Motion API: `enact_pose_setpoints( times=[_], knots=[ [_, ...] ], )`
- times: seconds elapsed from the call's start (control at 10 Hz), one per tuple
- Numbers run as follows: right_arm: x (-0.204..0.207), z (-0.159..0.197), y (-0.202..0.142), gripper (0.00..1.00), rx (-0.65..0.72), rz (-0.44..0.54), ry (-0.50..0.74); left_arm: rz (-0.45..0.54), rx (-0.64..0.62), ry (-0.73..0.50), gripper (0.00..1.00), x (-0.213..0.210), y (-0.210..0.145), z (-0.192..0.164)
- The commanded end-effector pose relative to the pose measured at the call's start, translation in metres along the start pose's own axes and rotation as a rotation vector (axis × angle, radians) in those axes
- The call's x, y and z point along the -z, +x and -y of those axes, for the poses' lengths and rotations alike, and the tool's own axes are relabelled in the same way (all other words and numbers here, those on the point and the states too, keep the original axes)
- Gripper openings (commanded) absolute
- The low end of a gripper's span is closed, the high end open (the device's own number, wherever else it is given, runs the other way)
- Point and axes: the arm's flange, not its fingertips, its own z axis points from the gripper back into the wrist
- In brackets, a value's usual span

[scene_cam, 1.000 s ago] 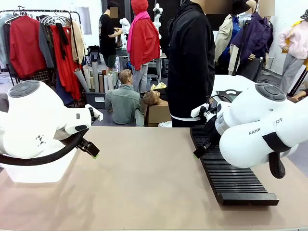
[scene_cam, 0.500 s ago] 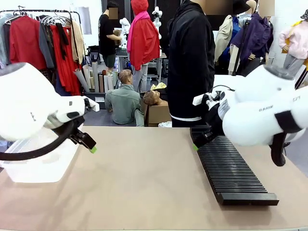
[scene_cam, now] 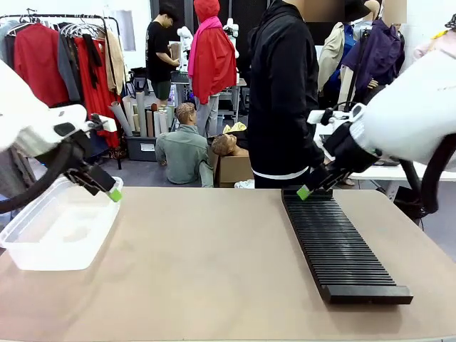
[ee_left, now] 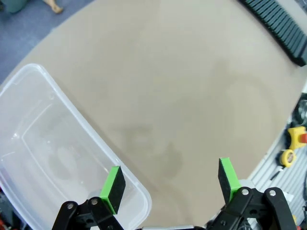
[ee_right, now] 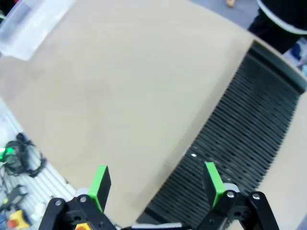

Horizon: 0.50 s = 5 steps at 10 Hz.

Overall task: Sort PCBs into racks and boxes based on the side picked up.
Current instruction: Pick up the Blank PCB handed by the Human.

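**Rack** (scene_cam: 342, 249): black, slotted, on the right half of the surface (scene_cam: 206, 263). Its long axis runs from the person's side toward the robot.
**Right end effector** (ee_right: 157, 183): hangs over the rack's far left corner, fingers spread, nothing between them.
**Box** (scene_cam: 53, 256): clear tub at the surface's left edge.
**Left end effector** (ee_left: 171, 178): above the box's far right corner, likewise spread and empty.
**Judgement:** right arm nearer the rack, left arm nearer the box.

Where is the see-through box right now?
In the front view, the clear box sits on the left side of the table, close by the left gripper and far across from the black rack on the right.
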Motion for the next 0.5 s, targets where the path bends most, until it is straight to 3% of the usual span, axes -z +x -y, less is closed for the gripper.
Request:
enact_pose_setpoints(
  times=[0.0,0.1,0.4],
  knots=[
    [-0.027,0.011,-0.011,1.00,0.024,0.073,0.183,0.016,-0.011,-0.124,1.00,-0.005,-0.009,-0.017],
    [-0.044,0.010,-0.019,1.00,0.025,0.109,0.289,0.019,-0.018,-0.193,1.00,-0.012,-0.019,-0.028],
    [-0.085,0.025,-0.051,1.00,0.055,0.180,0.434,0.199,0.063,-0.470,1.00,-0.053,-0.053,-0.060]
  ],
)
